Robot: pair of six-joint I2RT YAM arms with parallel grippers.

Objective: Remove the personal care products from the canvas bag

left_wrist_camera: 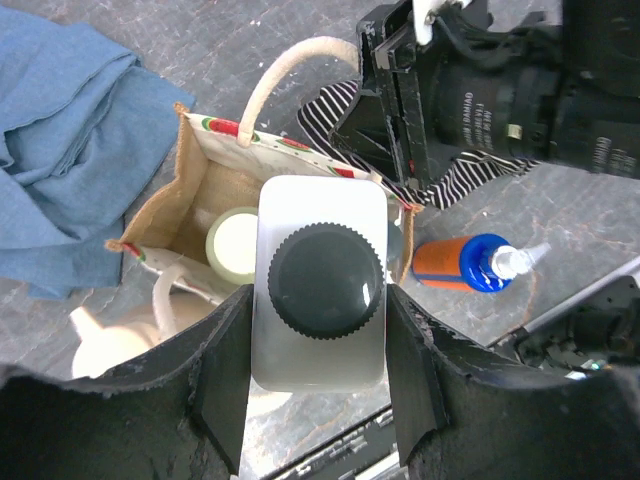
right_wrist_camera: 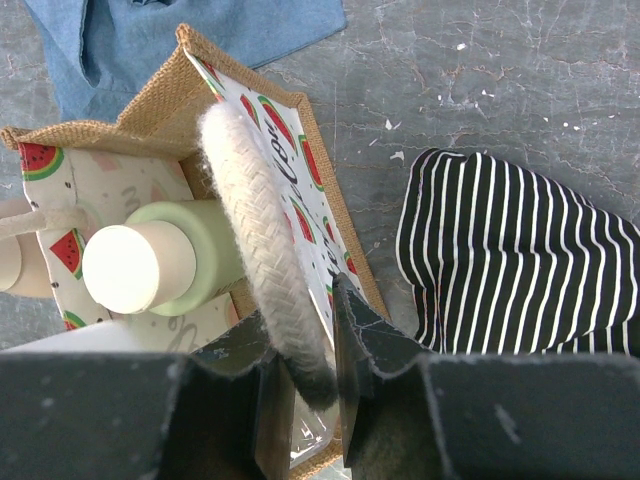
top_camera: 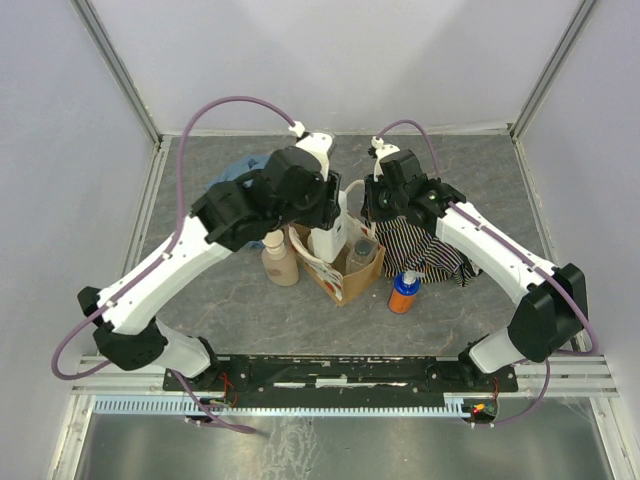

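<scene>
Clamping rope handle (right_wrist_camera: 262, 235), right pincer (right_wrist_camera: 305, 345); overhead hides it.

LIGHT: bright, diffuse, from overhead | SHADOW: faint, soft-edged | GLARE: cream cap (right_wrist_camera: 125, 268) blown out, 9 o'clock | FOCUS: fingers (right_wrist_camera: 400, 400) soft, 6 o'clock

Table (top_camera: 220, 300) bears bag (top_camera: 336, 280), beige bottle (top_camera: 280, 262), blue-orange bottle (top_camera: 404, 293), two cloths (top_camera: 432, 250).

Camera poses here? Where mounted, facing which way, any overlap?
Top external: high behind the robot, looking down on the table; left arm and right arm show.
Left wrist: over the canvas bag, facing down; left gripper clamps the white bottle.
Right wrist: facing down at the bag's edge; right gripper pinches the rope handle.
Shared by all: bag, striped cloth.
</scene>
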